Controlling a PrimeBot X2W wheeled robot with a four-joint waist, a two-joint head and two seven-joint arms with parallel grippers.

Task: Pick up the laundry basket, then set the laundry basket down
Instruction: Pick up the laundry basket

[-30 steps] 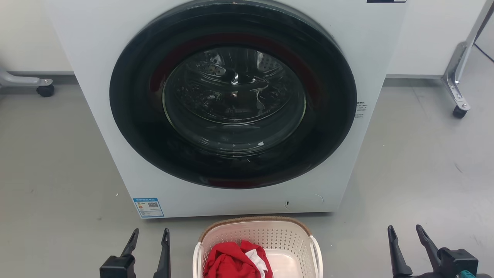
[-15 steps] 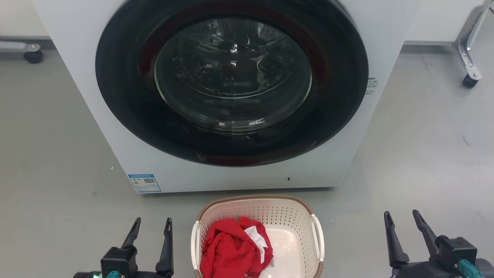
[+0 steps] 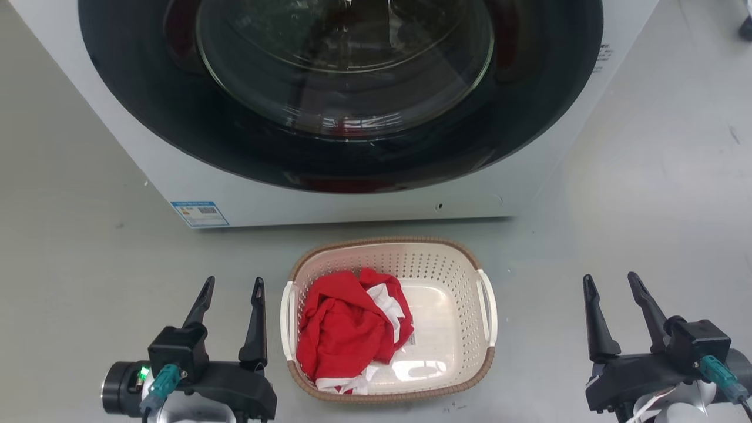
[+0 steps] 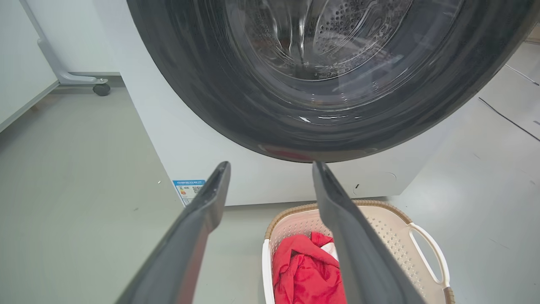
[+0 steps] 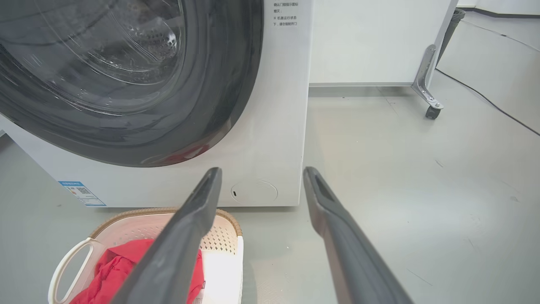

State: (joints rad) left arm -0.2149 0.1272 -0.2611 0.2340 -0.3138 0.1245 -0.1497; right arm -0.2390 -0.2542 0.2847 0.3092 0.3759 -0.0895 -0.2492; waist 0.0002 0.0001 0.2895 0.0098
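The laundry basket (image 3: 388, 242) was set on the floor (image 3: 88, 264) between the grippers, just beside the left gripper (image 3: 234, 282) and farther from the right gripper (image 3: 610, 278). Both pairs of fingers were held spread apart, touching nothing.

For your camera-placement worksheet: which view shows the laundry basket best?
The head view: the whole laundry basket shows from above, rim, both handles and red cloth inside. In the left wrist view its far end shows, in the right wrist view too; the bottom edge cuts both off.
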